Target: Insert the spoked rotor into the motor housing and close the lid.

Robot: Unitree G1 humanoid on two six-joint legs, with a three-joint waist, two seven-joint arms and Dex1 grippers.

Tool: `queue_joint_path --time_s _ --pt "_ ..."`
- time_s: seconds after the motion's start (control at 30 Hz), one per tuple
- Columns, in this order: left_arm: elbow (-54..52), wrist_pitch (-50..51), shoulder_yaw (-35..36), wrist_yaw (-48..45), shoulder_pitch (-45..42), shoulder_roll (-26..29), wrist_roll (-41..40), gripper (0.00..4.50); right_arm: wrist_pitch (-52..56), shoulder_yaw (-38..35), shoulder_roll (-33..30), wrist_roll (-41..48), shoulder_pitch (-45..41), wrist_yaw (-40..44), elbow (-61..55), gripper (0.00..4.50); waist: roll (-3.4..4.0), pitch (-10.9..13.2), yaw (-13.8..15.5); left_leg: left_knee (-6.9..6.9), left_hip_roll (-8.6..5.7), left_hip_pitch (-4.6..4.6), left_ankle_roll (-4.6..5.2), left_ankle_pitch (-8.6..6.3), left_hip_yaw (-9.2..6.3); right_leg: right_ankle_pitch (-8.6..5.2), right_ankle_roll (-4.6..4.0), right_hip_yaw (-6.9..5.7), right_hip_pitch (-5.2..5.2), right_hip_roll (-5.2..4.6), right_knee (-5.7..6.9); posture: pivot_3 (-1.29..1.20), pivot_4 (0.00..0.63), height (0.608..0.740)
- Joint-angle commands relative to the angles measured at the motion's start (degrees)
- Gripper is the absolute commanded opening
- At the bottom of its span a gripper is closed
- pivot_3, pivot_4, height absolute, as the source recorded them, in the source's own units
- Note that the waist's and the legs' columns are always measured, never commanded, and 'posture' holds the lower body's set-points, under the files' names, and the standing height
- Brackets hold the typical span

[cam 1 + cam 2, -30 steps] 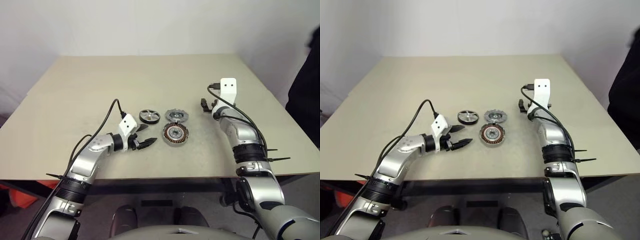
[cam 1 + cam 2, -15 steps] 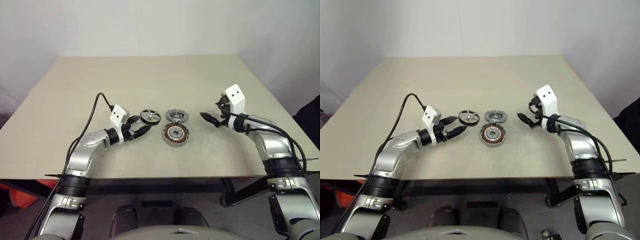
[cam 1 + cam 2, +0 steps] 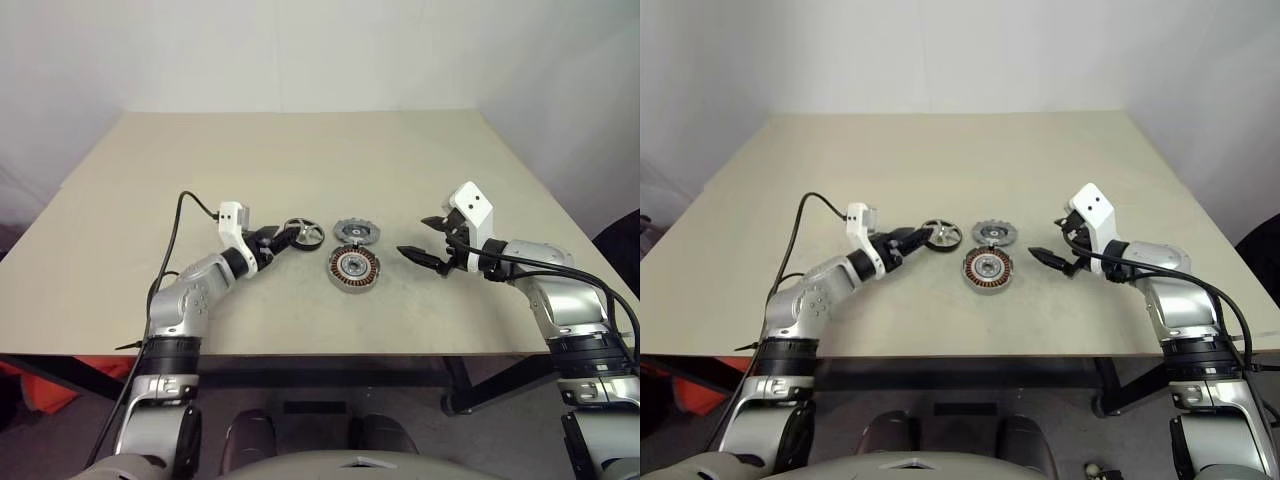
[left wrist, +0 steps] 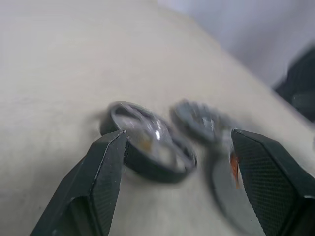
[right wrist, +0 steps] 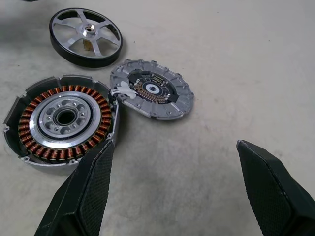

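left wrist view blurs the lid (image 4: 199,120) and motor housing (image 4: 229,196), the housing cut off by the edge.

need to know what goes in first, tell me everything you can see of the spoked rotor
The spoked rotor is a thin wheel with a black outer rim, shiny silver spokes with open gaps between them and a small central hub that looks brassy. It lies flat on the table, apart from the lid and the motor housing, not yet inserted. The left claw stands open right at its edge, one finger close beside the rim; contact is unclear.
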Motion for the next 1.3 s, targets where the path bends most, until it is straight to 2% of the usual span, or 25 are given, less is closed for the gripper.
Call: queue_joint_path --time_s 0.03,0.3,0.6,0.87,0.9,0.93,1.23,1.3 --pt "2.46 2.8 3.21 4.15 -3.09 -1.94 -2.92 3.59 -0.2 -1.58 -0.06 0.87 -1.43 -0.67 -2.51 4.48 0.0 0.0 0.22 0.0 0.0 -0.01 0.02 -0.01 0.0 0.0 -0.01 0.0 0.0 0.0 -0.01 0.0 0.0 0.74" --pt "9.24 6.97 7.66 11.23 -6.55 -5.08 -5.13 3.59 0.08 -2.13 0.24 1.01 -1.45 -2.26 -3.01 4.48 -0.02 0.01 0.57 0.0 -0.03 -0.06 0.13 -0.08 0.0 0.01 -0.02 -0.02 -0.01 -0.01 -0.08 0.0 0.0 0.74" --pt "13.38 9.51 10.69 12.97 -10.37 -8.18 -8.63 3.59 0.05 -1.88 0.48 0.96 -1.54 -2.82 -2.96 4.48 -0.03 0.02 0.67 0.0 -0.05 -0.08 0.13 -0.07 -0.01 -0.03 0.05 -0.04 -0.01 -0.01 -0.09 0.0 0.0 0.74" --pt "16.06 9.96 10.78 14.3 -11.26 -8.88 -8.18 3.59 -0.03 -2.14 0.41 0.73 -1.8 -3.31 -2.56 4.48 -0.05 0.03 0.63 -0.01 -0.17 -0.11 0.15 -0.08 -0.01 0.0 0.0 -0.06 -0.02 -0.01 -0.12 0.0 0.0 0.74" --pt "15.87 10.07 10.74 14.37 -11.06 -8.85 -8.24 3.2 -0.01 -2.16 0.38 0.74 -1.81 -3.35 -2.55 4.5 -0.05 0.03 0.64 -0.01 -0.17 -0.11 0.15 -0.08 -0.01 -0.01 0.0 -0.07 -0.02 -0.01 -0.12 0.0 0.0 0.74" --pt "15.54 10.34 10.78 14.43 -10.71 -8.72 -8.36 3.01 0.02 -2.17 0.39 0.75 -1.83 -3.42 -2.57 4.5 -0.05 0.03 0.65 -0.01 -0.17 -0.11 0.15 -0.08 -0.01 0.0 0.0 -0.07 -0.02 -0.02 -0.12 0.0 0.0 0.74" --pt "14.01 10.79 11.0 14.47 -8.74 -7.33 -8.73 3.01 -0.33 -1.49 1.02 0.32 -2.69 -4.02 -1.59 4.5 -0.05 0.03 0.57 -0.01 -0.15 -0.1 0.16 -0.08 -0.02 -0.07 0.11 -0.07 -0.02 -0.02 -0.13 0.0 0.0 0.74" --pt "14.16 10.52 11.24 14.98 -8.71 -7.48 -8.74 2.64 -0.35 -1.5 1.14 0.23 -3.1 -4.16 -1.25 4.5 -0.05 0.03 0.57 -0.01 -0.14 -0.1 0.16 -0.08 -0.01 -0.07 0.12 -0.07 -0.02 -0.02 -0.13 0.0 0.0 0.74"
